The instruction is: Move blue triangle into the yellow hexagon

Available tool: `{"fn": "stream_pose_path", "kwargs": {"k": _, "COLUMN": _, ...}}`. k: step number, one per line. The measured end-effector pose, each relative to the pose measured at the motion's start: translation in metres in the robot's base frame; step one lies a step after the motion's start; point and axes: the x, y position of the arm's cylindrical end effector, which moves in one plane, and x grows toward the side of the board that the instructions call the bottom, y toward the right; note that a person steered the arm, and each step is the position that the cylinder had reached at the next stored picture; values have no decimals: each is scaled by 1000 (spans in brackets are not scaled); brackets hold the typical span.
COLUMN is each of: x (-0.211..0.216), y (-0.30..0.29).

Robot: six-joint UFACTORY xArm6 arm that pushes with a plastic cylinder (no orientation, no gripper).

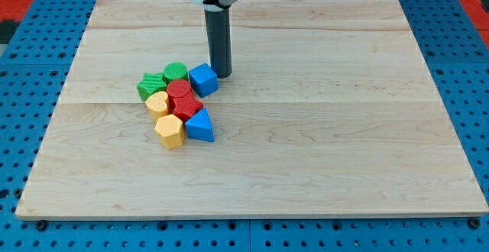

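The blue triangle [200, 125] is being seen at the near right edge of a tight cluster of blocks, left of the middle of the wooden board [344, 145]. It is touching the yellow hexagon [170, 130], which is lying just at its left, at the near end of the cluster. Directly behind the blue triangle a red block [186, 105] is lying, and it is touching the triangle too; a second red block [179, 90] is being seen just behind that one. A smaller yellow block [157, 103], whose shape cannot be told well, is sitting left of the red ones, behind the hexagon. At the far left a green star-like block [151, 85] is lying, and a green rounded block [175, 72] is standing at the far end of the group. A blue cube [203, 79] is being found at the far right of the cluster.

No container is being shown; all blocks are lying directly on the board, which is resting on a blue perforated table [30, 114].

The dark rod is coming down from the far side, and my tip [221, 75] is standing on the board just right of the blue cube, very close to it or touching it, which cannot be told. The tip is well apart from the blue triangle. The rod is having no jaws, so nothing is being clamped.
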Motion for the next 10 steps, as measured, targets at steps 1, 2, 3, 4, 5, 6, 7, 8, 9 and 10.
{"fn": "stream_pose_path", "kwargs": {"k": 1, "x": 12, "y": 0}}
{"fn": "stream_pose_path", "kwargs": {"k": 2, "x": 18, "y": 0}}
{"fn": "stream_pose_path", "kwargs": {"k": 3, "x": 56, "y": 8}}
{"fn": "stream_pose_path", "kwargs": {"k": 4, "x": 58, "y": 8}}
{"fn": "stream_pose_path", "kwargs": {"k": 5, "x": 93, "y": 49}}
{"fn": "stream_pose_path", "kwargs": {"k": 6, "x": 134, "y": 97}}
{"fn": "stream_pose_path", "kwargs": {"k": 7, "x": 138, "y": 39}}
{"fn": "stream_pose_path", "kwargs": {"k": 8, "x": 116, "y": -30}}
{"fn": "stream_pose_path", "kwargs": {"k": 9, "x": 117, "y": -49}}
{"fn": "stream_pose_path", "kwargs": {"k": 10, "x": 121, "y": -47}}
